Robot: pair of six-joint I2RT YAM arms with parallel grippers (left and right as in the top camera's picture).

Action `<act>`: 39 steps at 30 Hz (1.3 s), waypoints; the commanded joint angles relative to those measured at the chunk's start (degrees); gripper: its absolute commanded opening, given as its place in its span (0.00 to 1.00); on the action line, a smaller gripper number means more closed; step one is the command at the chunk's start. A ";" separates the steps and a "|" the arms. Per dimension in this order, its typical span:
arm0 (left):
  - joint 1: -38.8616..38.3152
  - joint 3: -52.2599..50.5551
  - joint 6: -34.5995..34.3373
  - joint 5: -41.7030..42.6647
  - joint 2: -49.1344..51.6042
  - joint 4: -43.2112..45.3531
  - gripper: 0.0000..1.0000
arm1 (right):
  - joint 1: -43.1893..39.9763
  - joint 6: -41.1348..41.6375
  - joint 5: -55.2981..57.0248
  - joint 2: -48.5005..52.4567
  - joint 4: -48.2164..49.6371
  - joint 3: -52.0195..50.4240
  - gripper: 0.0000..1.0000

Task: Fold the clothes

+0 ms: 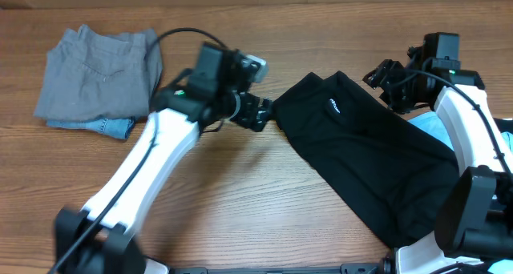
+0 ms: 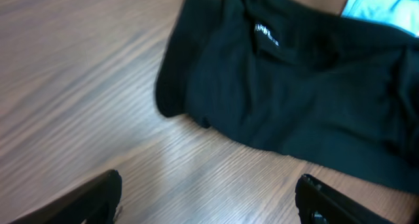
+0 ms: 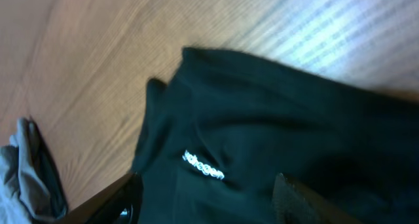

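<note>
Fingers (image 1: 258, 114) of the left gripper (image 1: 260, 112) show from overhead as dark and bunched at the left tip of the large black fabric shirt (image 1: 369, 154); their spread cannot be read from above. The right gripper (image 1: 383, 75) hangs over the shirt's far end, its jaws equally unclear here. The wood-grain table (image 1: 264, 194) runs to a plain brown wall along its far edge. The shirt lies slantwise from the table's middle toward the near right corner, where the right arm's base cuts it off. A light-blue tee (image 1: 433, 126) peeks out at the right edge, mostly covered by the arm and the shirt. Folded grey fabric (image 1: 100, 70) sits near the far left corner on a denim piece (image 1: 112, 127).

Left wrist view: two black fingers (image 2: 98, 198) stand wide apart at the bottom corners with only bare wood between them, near the shirt's rumpled edge but clear of it. A small white logo (image 2: 265, 35) is blurred; a strip of the blue tee shows top right.

Right wrist view: the fingers (image 3: 121, 201) are spread over the shirt near its white logo, pinching nothing. Grey cloth (image 3: 19, 178) is cut off at the lower left.
</note>
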 commanded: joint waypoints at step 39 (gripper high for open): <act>25.53 19.06 -2.93 -13.51 13.70 -19.39 0.66 | -0.87 -8.26 7.98 -1.05 -14.84 -0.31 0.77</act>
